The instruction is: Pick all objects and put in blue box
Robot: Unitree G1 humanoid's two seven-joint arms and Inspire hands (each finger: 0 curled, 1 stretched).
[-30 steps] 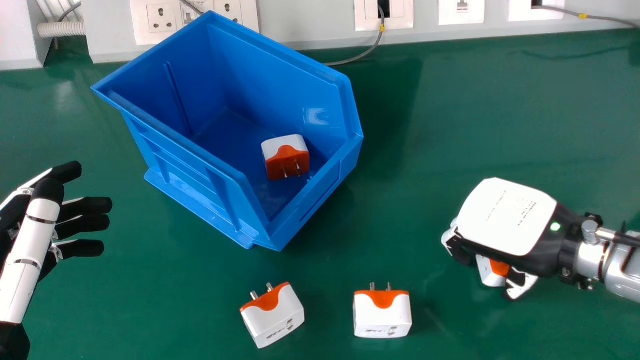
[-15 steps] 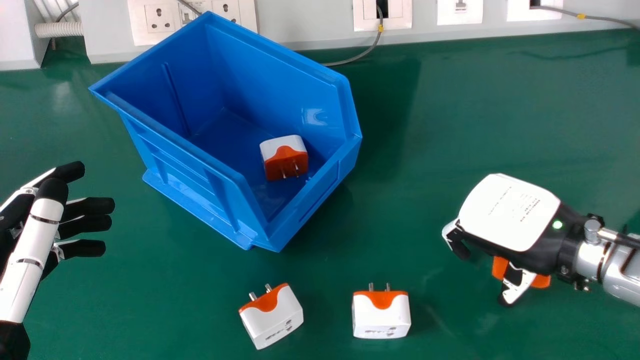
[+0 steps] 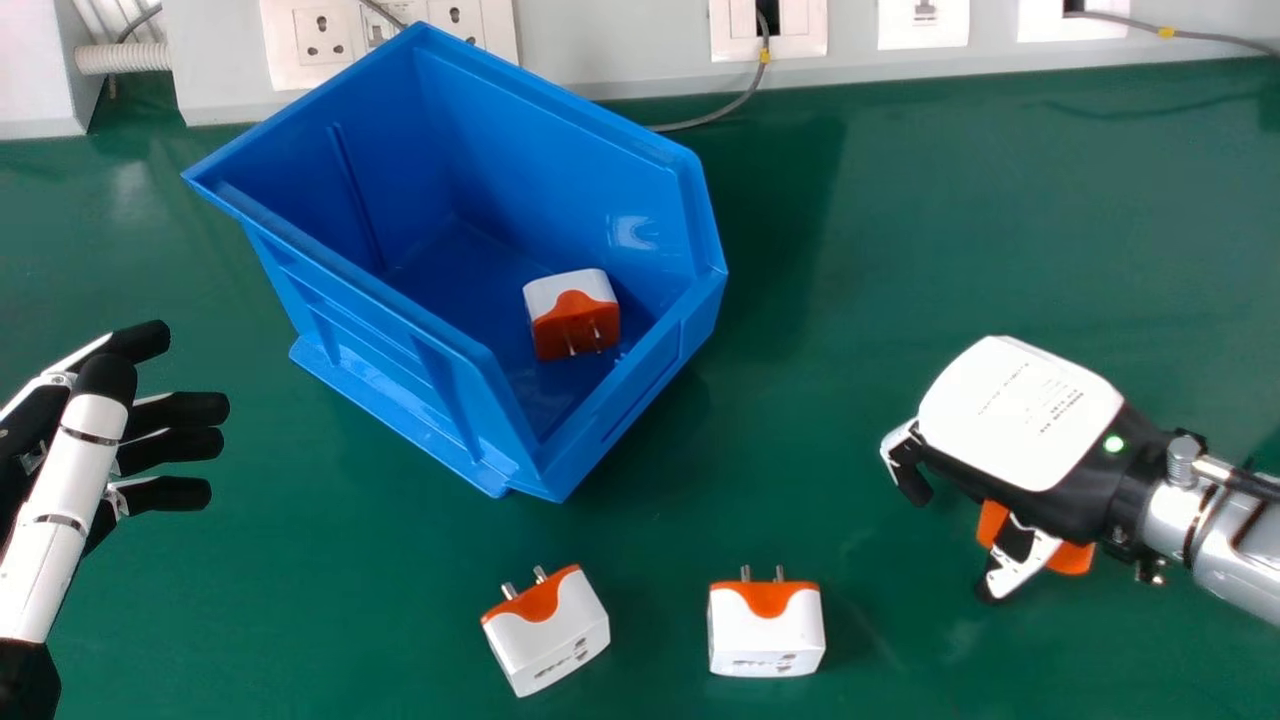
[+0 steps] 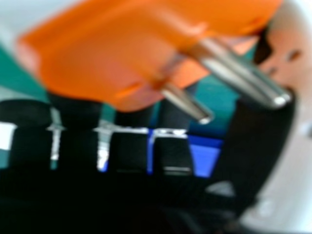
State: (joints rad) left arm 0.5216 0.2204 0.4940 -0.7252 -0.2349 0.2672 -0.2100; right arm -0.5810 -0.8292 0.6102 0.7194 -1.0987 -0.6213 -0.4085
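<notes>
Transfer stage, presumably: the right hand (image 3: pixel 1020 420), at the head view's three o'clock, curls partway round an orange-faced adaptor (image 4: pixel 112 53), which next needs carrying toward ten o'clock, over the blue box (image 3: pixel 560 170).

The box (image 3: pixel 560 180) looks glossy plastic, the prongs (image 4: pixel 243 74) shiny metal.

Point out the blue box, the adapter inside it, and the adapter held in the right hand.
Blue box (image 3: pixel 380 345): head view, outer side wall.
Adapter inside it (image 3: pixel 572 318): head view, orange face.
Held adapter (image 4: pixel 112 53): right hand view, orange pronged face.
</notes>
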